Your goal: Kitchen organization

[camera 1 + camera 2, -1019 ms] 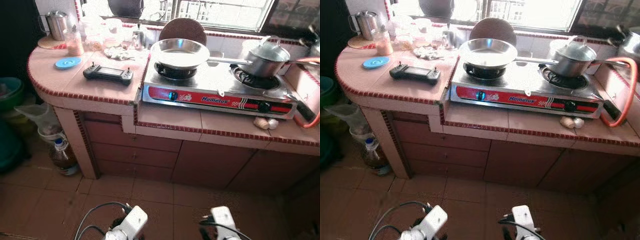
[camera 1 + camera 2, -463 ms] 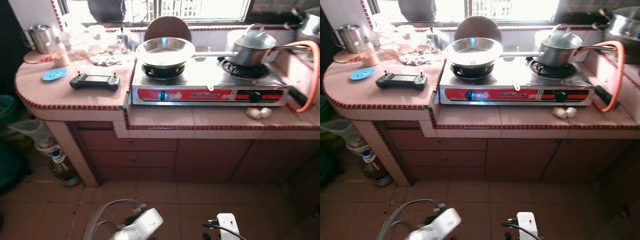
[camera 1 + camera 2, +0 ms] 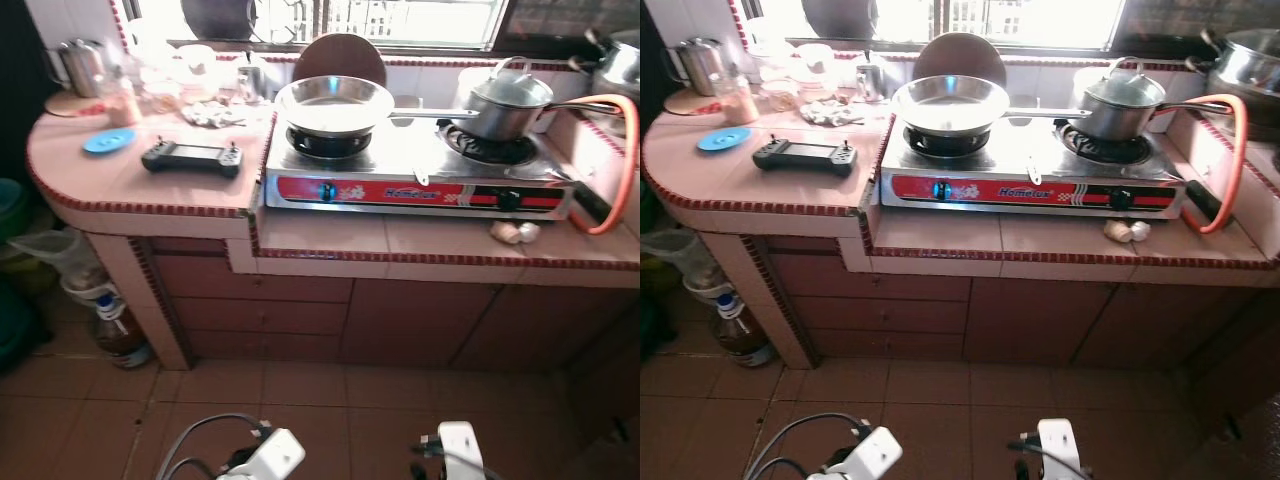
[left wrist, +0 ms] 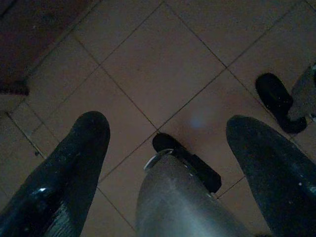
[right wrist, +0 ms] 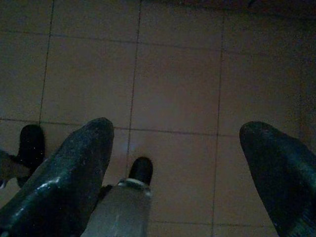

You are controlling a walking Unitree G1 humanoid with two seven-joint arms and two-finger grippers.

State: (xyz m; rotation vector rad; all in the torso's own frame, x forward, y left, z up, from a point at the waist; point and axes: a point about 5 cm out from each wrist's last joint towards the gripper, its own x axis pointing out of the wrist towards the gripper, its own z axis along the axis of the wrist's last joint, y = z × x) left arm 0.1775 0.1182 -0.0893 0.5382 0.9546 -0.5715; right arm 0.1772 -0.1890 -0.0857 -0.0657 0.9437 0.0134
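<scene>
**You have lined up with the stove, and both hands are still empty**

Left eye view: Half a second ago the whole picture sat a little differently. That is the camera moving, not the things. Now the stove (image 3: 415, 170) faces you nearly straight on, so you look ready to start tidying, but nothing has been picked up yet. The frying pan (image 3: 334, 104) sits on the stove's left burner and the lidded pot (image 3: 505, 103) on its right burner. Left of the stove, on the counter (image 3: 150, 190), lie a black controller (image 3: 191, 157) and, further left, a blue lid (image 3: 109, 141). A kettle (image 3: 78, 64) and some jars stand at the back, left of the stove. Just in front of the stove's right end lies some garlic (image 3: 514, 232). An orange hose (image 3: 618, 150) curves off the stove's right end. On the floor, far left of the stove and lower down, stands a bottle (image 3: 118, 328).

Right eye view: The stove's red front strip (image 3: 1030, 192) has a word on it. It starts like "Home", but the rest is too blurry to read. I see no other writing.

Left wrist view: The left gripper (image 4: 168, 163) hangs low over the brown floor tiles (image 4: 163, 59), far below the stove. Its two black fingers are spread apart with nothing between them.

Right wrist view: The right gripper (image 5: 182, 168) hangs over the floor too. Its fingers are wide apart and hold nothing.

I think your next job is to step closer to the stove and pick one thing to move.
</scene>
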